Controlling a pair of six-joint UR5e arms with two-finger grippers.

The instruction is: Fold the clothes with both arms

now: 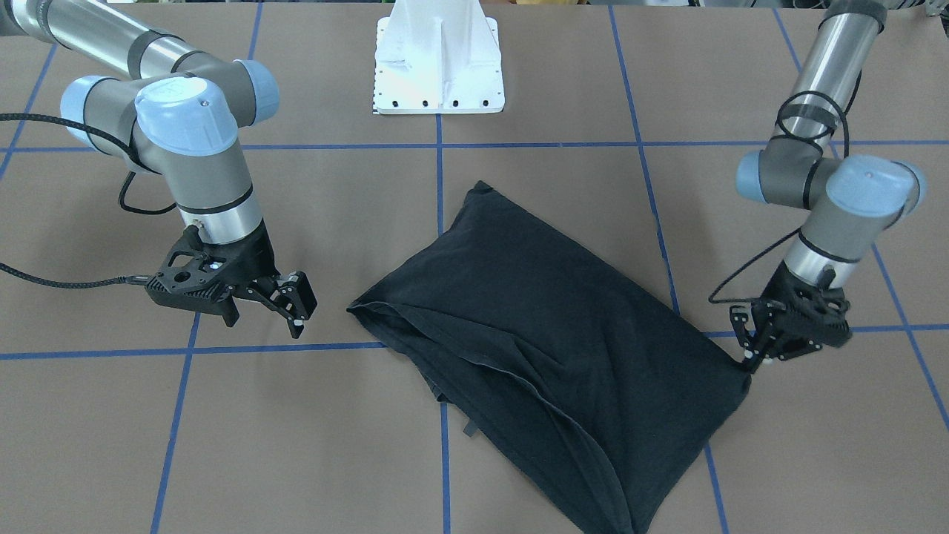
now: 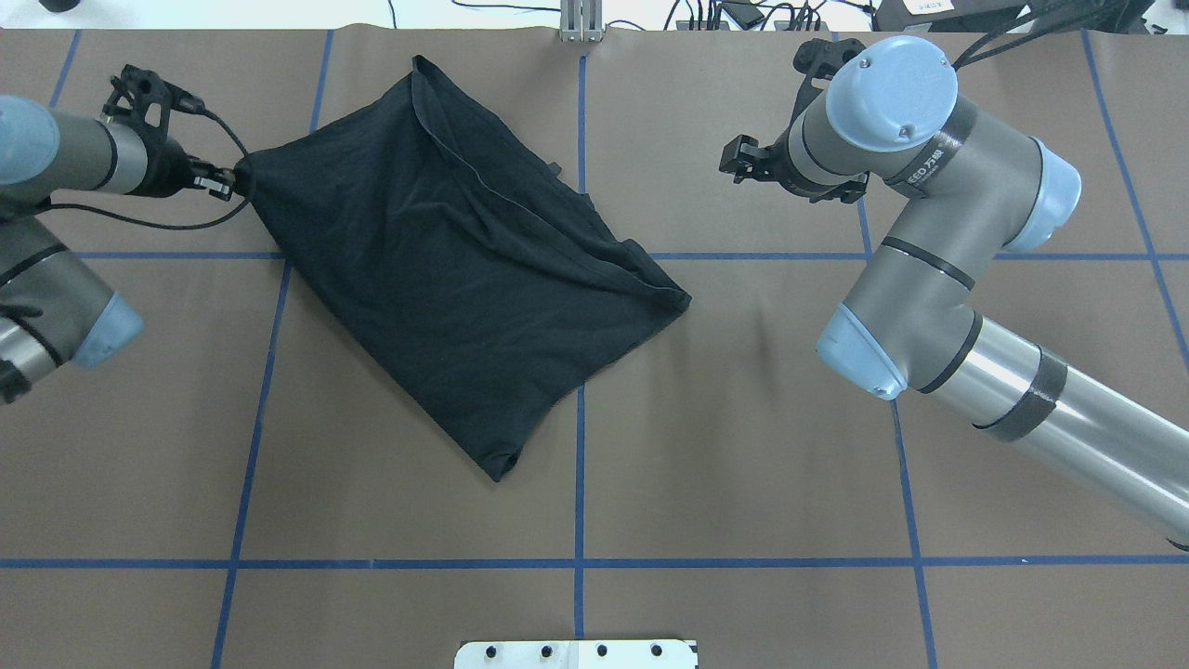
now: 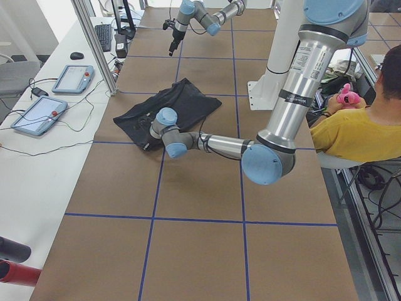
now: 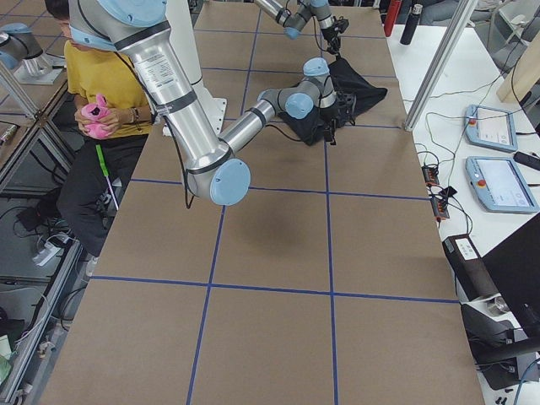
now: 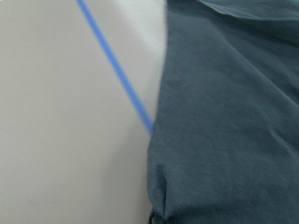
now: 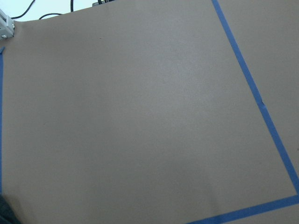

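1. The left tool (image 1: 747,361) is clenched on one corner of the black T-shirt (image 1: 534,319), which spreads away from it, folded, across the brown tabletop (image 1: 296,445)
2. The right tool (image 1: 295,304) hangs released, fingers parted, well above the tabletop, near the shirt's opposite corner but apart from it
3. The shirt lies between both tools

The grey metal left arm (image 1: 812,189) with light-blue joint caps slants down from its elbow with the wrist bent low. Its black two-finger left pincer (image 1: 747,359) has its jaws pinched together on a corner of the black short-sleeved T-shirt (image 1: 549,326). The matching grey right arm (image 1: 211,174) also angles down. Its black right pincer (image 1: 298,304) hangs free, tilted inward, jaws apart and holding nothing.
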